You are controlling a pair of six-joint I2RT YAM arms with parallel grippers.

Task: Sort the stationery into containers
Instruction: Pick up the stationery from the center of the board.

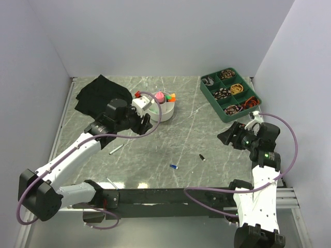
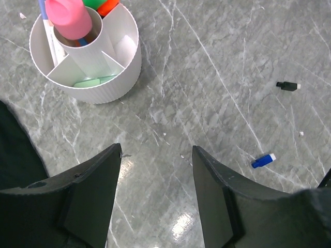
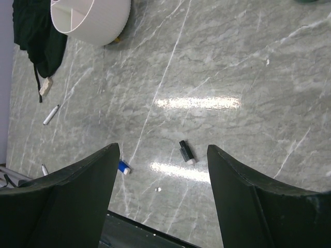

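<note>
- Nearest my arms' bases, a thin white pen [image 1: 110,182] lies on the marble table [image 1: 170,137].
- Slightly farther, a tiny blue piece [image 1: 174,166] and a tiny black piece [image 1: 202,157] lie apart mid-table, with a grey pen [image 1: 116,149] off to their left.
- My right gripper [image 3: 163,149] hangs released and empty near the black piece.
- My left gripper [image 2: 156,150] is also spread and empty, just short of the white bowl [image 2: 129,62].
- The divided bowl holds a pink-capped bottle [image 2: 70,13], an orange highlighter [image 2: 107,6] and a green highlighter [image 2: 93,2].
- Farthest back, a black bag [image 1: 101,95] lies left of the bowl and a green tray [image 1: 213,105] sits right.
</note>
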